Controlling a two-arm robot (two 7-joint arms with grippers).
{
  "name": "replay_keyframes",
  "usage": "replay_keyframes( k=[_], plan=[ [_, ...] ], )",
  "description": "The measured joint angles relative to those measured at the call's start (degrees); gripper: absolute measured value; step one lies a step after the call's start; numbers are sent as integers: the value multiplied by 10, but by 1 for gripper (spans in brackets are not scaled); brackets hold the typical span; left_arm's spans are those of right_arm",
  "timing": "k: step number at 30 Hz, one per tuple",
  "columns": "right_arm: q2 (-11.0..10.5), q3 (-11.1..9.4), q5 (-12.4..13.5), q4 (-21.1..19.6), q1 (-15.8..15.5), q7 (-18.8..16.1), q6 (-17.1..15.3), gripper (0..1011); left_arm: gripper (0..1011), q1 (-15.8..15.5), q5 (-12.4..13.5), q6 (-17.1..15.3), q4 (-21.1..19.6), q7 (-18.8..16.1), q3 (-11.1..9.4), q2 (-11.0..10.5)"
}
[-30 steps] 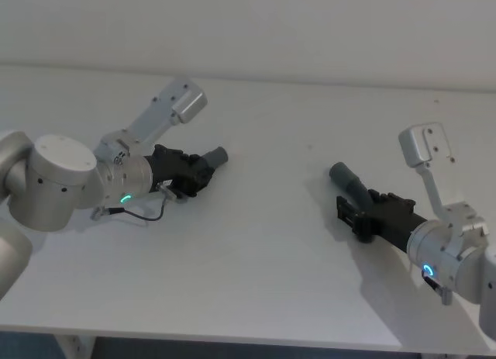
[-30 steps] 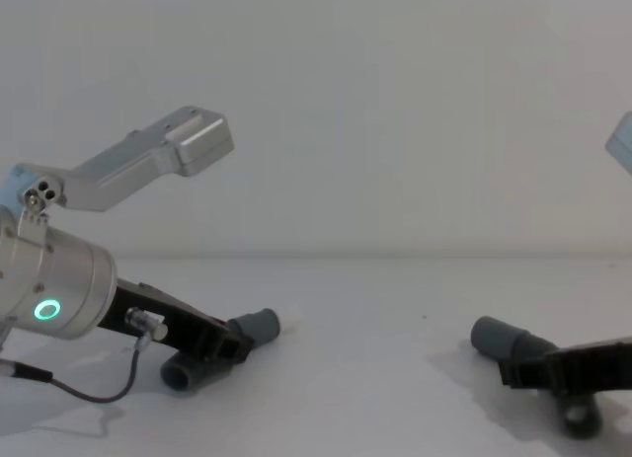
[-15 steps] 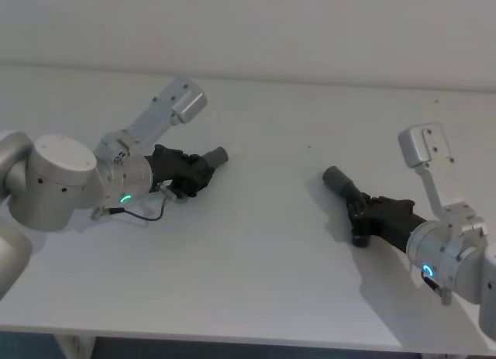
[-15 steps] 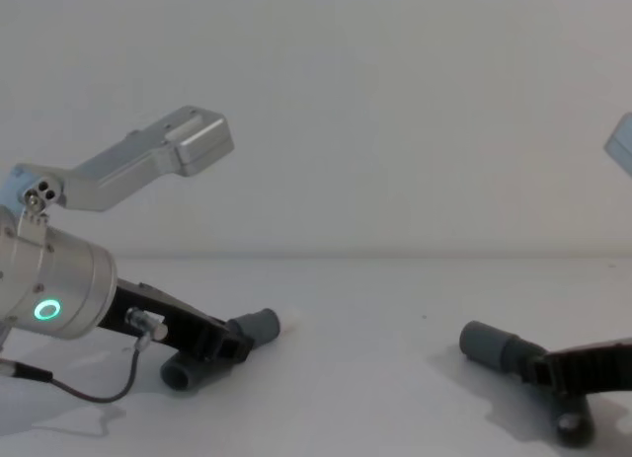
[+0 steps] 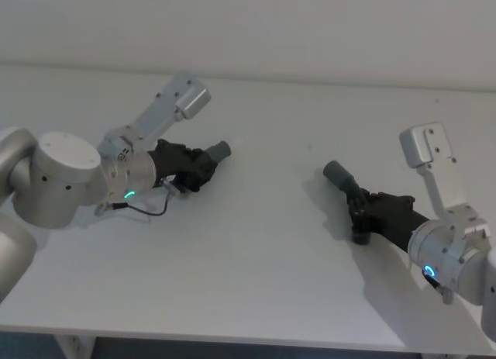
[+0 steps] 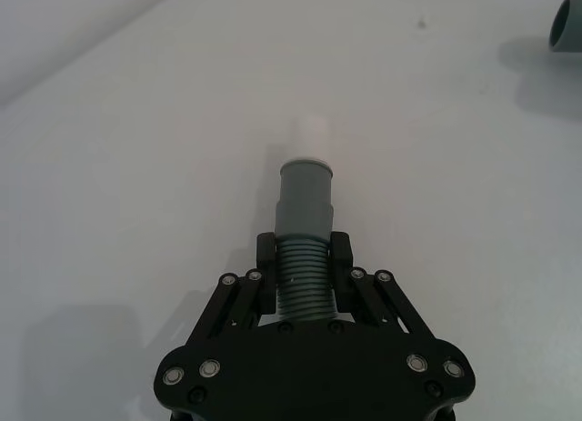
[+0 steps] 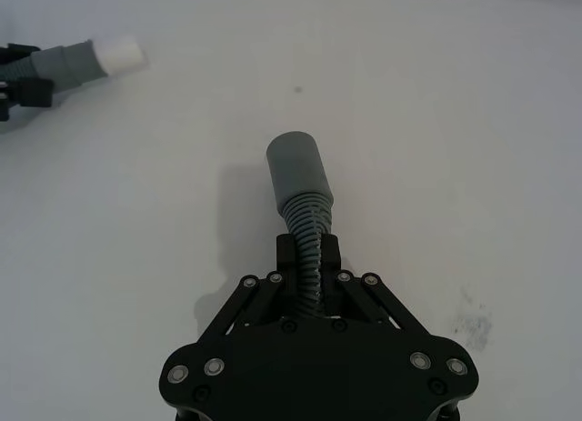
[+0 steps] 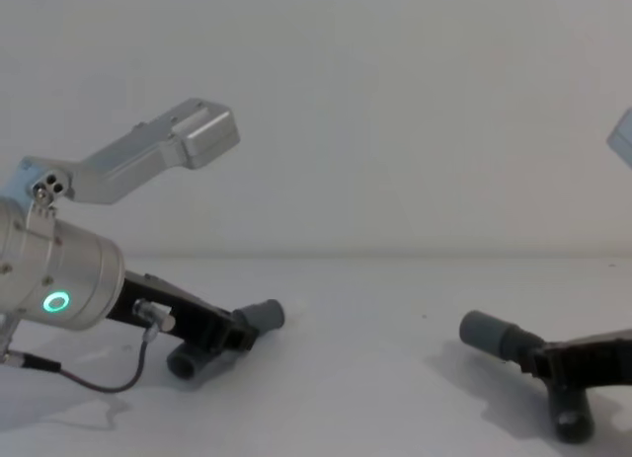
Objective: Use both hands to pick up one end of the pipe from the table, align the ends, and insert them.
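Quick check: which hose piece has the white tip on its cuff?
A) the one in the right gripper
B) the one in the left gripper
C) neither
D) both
B: the left gripper is shut on the hose piece whose grey cuff ends in a white tip; the right gripper holds the second hose piece, which has a plain grey cuff.

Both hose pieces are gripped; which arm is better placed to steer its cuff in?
Probably left: the left gripper clamps the left hose piece just behind its white-tipped cuff, pointing straight out. The right gripper holds the right hose piece farther back, below a bend.
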State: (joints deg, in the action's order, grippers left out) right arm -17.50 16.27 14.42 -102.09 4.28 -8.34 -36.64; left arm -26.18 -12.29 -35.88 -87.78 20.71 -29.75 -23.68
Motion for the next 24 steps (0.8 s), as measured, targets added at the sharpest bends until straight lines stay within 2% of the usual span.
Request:
replay_keyframes(
  k=[11,18,24],
  plan=[
    [-25,2,-10,0,-2,-41,80,139,333,-17,16,26,-7,0,-5,4],
    [-57,6,-11,4,2,-88,137,138,333,-32,25,46,-11,24,-13,-4],
    [-84,9,-11,7,5,-126,171,138,333,-41,27,58,-16,52,-20,-16]
  ],
)
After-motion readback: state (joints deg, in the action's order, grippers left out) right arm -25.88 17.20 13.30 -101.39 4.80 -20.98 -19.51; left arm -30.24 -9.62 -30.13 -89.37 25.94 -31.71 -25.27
